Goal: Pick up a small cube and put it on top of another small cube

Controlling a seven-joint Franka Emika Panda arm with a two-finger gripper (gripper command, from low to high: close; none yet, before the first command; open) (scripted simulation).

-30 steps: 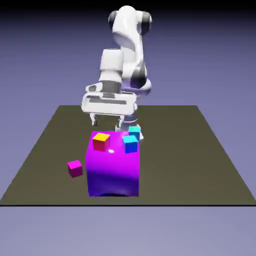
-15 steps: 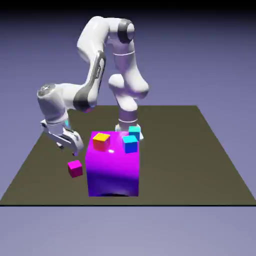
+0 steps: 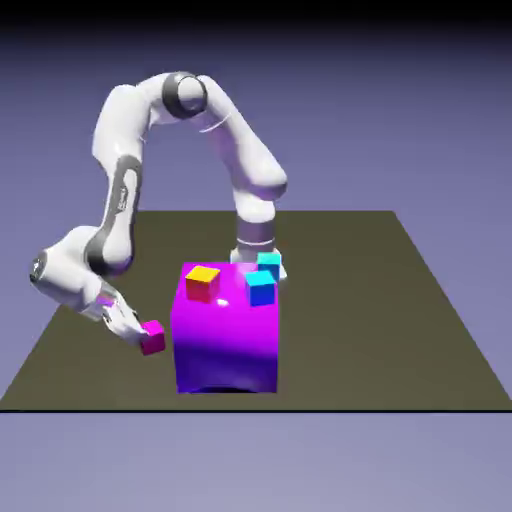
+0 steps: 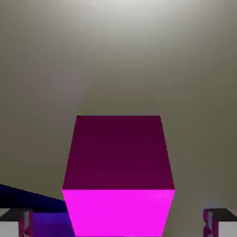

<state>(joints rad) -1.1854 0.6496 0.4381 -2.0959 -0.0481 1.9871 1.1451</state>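
Plainly, the open hand (image 4: 118, 225) straddled the magenta cube (image 4: 118, 157); the glossy magenta-purple block (image 3: 228, 335) stood close enough that a careless finger could catch it.

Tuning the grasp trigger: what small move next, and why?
Probably ease the gripper slightly further toward the small magenta cube, then close. In the hand view its open fingertips stand wide to either side, with gaps between each and the cube, which sits about midway between them.
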